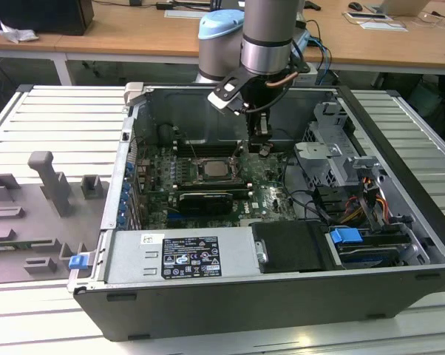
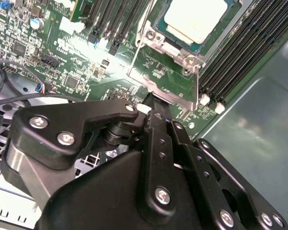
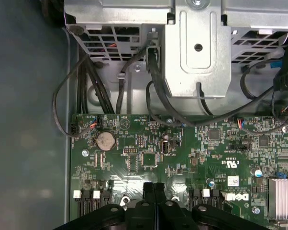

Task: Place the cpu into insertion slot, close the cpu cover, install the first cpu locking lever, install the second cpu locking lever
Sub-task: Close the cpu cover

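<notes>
The arm reaches down into the open computer case [image 1: 411, 148], and the gripper [image 1: 261, 150] hangs just beside the insertion slot [image 2: 172, 90], on the exterior view's right of it. Its fingers [image 3: 149, 191] are pressed flat together with nothing between them, the tip close to the socket's metal edge in the second wrist view. The cpu [image 2: 196, 19] sits in the slot, pale face up, and the cpu cover [image 2: 159, 42] appears to lie down around it, while a thin wire lever [image 2: 137, 43] stands raised alongside. I'd judge the lever work is in hand. Done well, the closed tip should meet only the wire, bear on it steadily and keep off the chip and the black memory slots [image 2: 239, 43]. The case also holds the green board [image 3: 144, 143], a labelled grey box [image 1: 185, 255] along its near side, and a metal drive cage [image 3: 196, 48] with cables. A grey fixture tray [image 1: 15, 244] lies outside.
</notes>
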You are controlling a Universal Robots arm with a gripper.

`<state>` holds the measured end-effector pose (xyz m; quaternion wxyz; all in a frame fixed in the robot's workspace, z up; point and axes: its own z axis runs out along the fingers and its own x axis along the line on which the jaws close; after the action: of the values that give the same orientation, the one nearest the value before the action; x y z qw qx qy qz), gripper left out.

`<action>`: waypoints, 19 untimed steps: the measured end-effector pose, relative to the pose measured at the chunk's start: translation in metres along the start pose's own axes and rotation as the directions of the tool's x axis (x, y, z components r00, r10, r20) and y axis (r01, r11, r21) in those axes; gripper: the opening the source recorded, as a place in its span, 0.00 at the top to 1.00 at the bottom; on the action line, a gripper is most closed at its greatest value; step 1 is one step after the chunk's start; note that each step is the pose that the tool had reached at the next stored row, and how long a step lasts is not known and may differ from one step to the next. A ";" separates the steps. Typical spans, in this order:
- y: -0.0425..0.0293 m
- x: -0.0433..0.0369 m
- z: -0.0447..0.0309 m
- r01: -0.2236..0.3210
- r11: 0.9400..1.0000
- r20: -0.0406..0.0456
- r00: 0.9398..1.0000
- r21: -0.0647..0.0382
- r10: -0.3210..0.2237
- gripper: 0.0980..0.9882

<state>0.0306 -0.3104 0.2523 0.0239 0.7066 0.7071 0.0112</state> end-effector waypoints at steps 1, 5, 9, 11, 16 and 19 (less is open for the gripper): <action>-0.0013 0.0000 0.0000 0.000 1.000 0.000 1.000 0.000 0.000 0.99; -0.0060 0.0000 0.0003 0.000 1.000 0.000 1.000 0.000 0.000 0.99; -0.0129 0.0000 0.0012 0.000 1.000 0.000 1.000 0.000 0.000 0.99; -0.0148 0.0000 0.0014 0.000 1.000 0.000 1.000 0.000 0.000 0.99; -0.0217 0.0001 0.0020 0.000 1.000 0.000 1.000 0.000 0.000 0.99; -0.0321 0.0002 0.0031 0.000 1.000 0.000 1.000 -0.002 0.000 0.99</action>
<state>-0.0013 -0.3103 0.2476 0.0246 0.7066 0.7071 0.0120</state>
